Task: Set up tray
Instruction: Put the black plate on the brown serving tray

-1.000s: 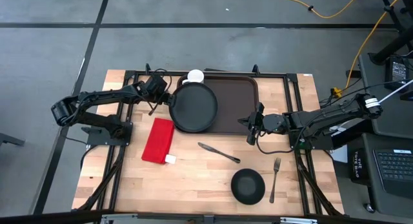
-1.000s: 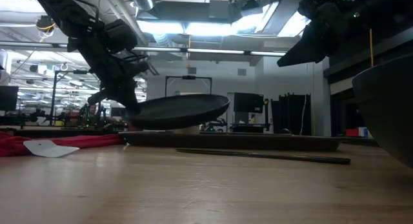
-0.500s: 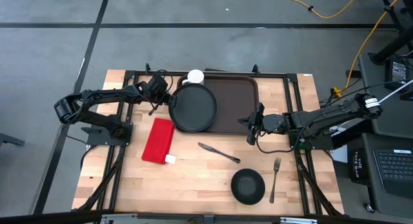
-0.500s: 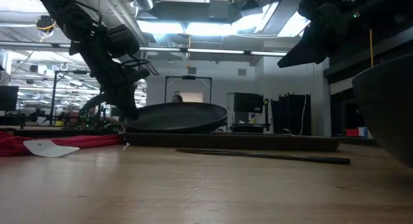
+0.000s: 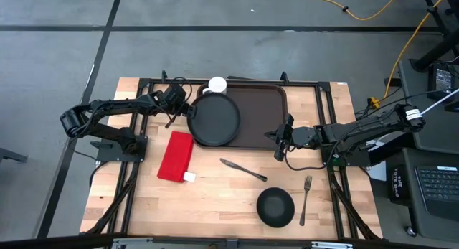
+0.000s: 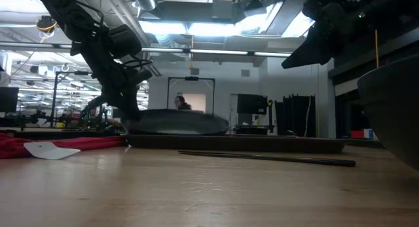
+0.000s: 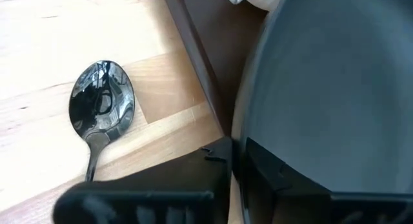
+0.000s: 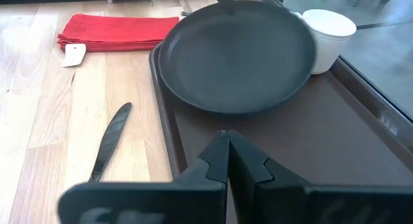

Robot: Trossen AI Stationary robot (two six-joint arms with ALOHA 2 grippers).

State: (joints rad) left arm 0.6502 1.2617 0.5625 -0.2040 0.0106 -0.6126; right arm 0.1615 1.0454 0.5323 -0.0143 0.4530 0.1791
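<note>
The dark brown tray (image 5: 262, 109) lies at the table's far middle; a white cup (image 5: 217, 85) stands at its far left corner. The round black plate (image 5: 216, 121) sits level and low on the tray's left part (image 6: 275, 144), overhanging its left rim. My left gripper (image 5: 188, 111) is shut on the plate's left edge. My right gripper (image 5: 272, 136) is shut and hovers above the tray's near right rim (image 8: 310, 140), touching nothing. My left gripper pinches the plate's left rim (image 7: 240, 130) between its two fingers (image 7: 216, 162), one above the rim and one below. It reaches in from the table's left, slanting downward. The plate (image 6: 177, 121) is level, and its underside appears to lie on the tray.
A spoon (image 7: 102, 106) lies on the wood just left of the tray. A folded red napkin (image 5: 176, 156), a knife (image 5: 244, 170), a black bowl (image 5: 275, 207) and a fork (image 5: 305, 199) lie on the near half of the table. A person shows in the room behind.
My left gripper has moved down with the plate. The plate, tilted with its right side raised a second ago, has come down level onto the tray. The right arm has kept still.
</note>
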